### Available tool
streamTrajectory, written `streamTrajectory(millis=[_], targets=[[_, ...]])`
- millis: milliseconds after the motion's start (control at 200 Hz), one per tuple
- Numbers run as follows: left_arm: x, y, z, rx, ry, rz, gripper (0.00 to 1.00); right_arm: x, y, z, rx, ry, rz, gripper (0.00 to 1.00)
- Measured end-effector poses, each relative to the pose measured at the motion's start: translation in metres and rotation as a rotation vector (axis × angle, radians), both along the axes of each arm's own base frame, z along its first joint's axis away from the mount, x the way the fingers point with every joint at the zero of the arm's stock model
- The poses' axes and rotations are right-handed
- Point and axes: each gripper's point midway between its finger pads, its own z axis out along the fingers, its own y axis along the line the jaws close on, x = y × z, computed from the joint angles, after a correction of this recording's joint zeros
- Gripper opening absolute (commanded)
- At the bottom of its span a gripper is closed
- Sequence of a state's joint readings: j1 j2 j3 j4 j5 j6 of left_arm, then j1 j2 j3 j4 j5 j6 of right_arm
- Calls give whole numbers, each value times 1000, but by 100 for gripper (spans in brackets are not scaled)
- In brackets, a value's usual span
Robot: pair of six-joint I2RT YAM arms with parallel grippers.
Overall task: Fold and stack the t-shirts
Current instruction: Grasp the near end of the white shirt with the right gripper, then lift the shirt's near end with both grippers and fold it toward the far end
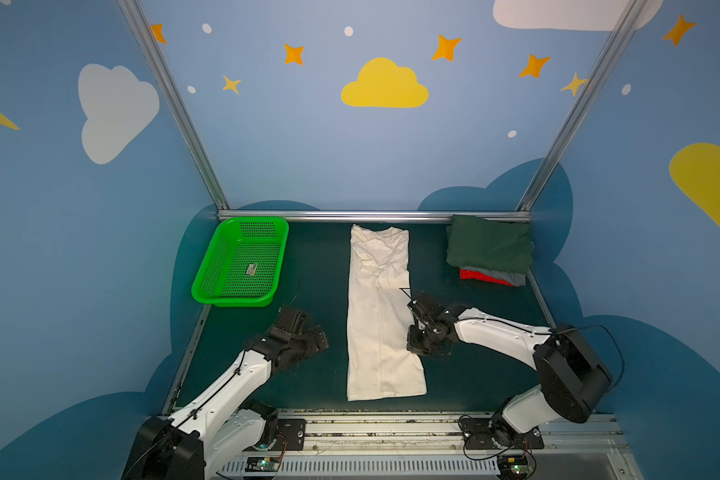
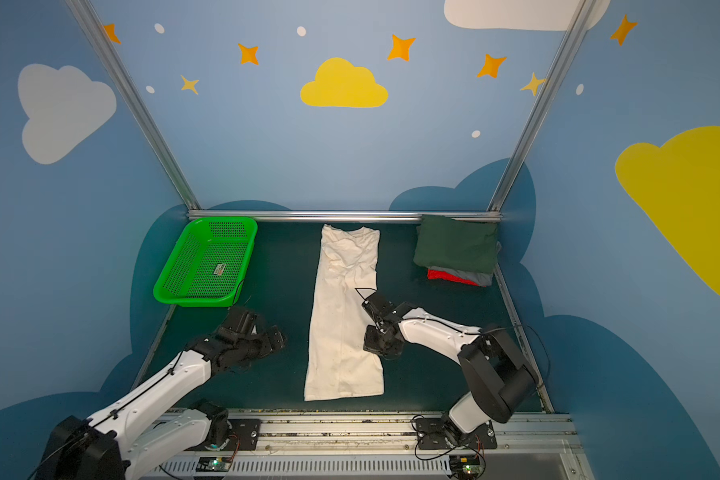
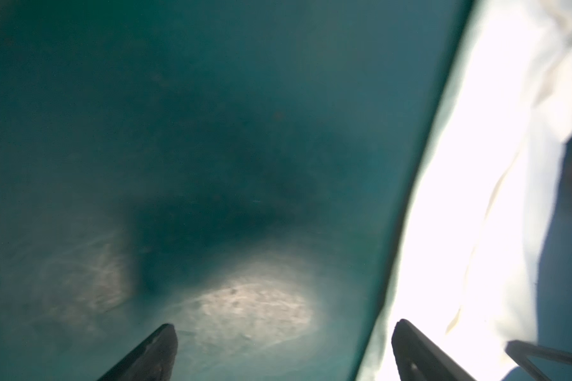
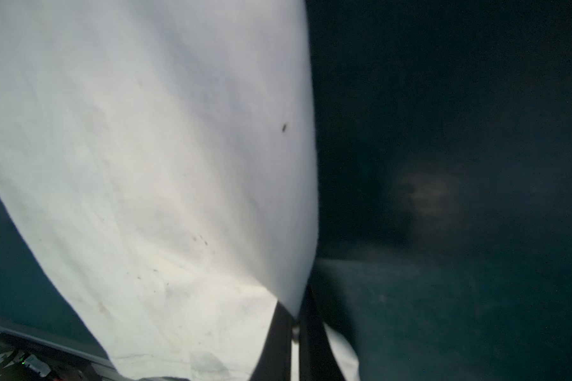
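Well, the cream tee lies as a long folded strip mid-frame on the dark table. The right gripper is pinched onto its right edge. The left gripper gapes wide over the table left of it. Right of centre, a dark green tee tops the grey tee and the red tee. A green basket sits left of centre.

This is a robotics lab's test booth rather than a home. An aluminium frame boxes in a small dark-green counter. Two white-and-black robot arms, the left arm and the right arm, are bolted to a metal rail along its front edge, with bare circuit boards and loose wiring below. The walls are blue with cartoon clouds and stars (nursery-style decoration). A cream t-shirt, a stack of folded tees and a green basket are laundry items set on the counter.
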State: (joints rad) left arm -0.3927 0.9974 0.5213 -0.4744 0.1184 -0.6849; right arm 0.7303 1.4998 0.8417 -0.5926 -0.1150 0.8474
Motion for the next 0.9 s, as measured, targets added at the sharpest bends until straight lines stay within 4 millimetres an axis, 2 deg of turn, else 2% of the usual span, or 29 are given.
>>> streamTrajectory(millis=[80, 130, 165, 405, 636, 726, 901], targets=[[3, -8, 8, -8, -18, -26, 100, -5, -11, -1, -15, 9, -6, 56], [3, -14, 9, -7, -19, -45, 100, -8, -18, -1, -26, 10, -12, 69], [3, -18, 9, -5, -17, -60, 100, -10, -21, -1, -29, 11, -11, 73], [-16, -48, 2, -7, 11, -175, 100, -33, -39, 15, 12, -27, -9, 75], [-43, -68, -9, -14, 46, -257, 98, -73, -62, -6, 5, 46, -6, 72], [-52, -71, -18, -15, 65, -269, 96, -87, -68, -15, 6, 78, -8, 67], [-74, -77, -31, -22, 123, -306, 92, -97, -58, -13, 81, 77, 11, 64]])
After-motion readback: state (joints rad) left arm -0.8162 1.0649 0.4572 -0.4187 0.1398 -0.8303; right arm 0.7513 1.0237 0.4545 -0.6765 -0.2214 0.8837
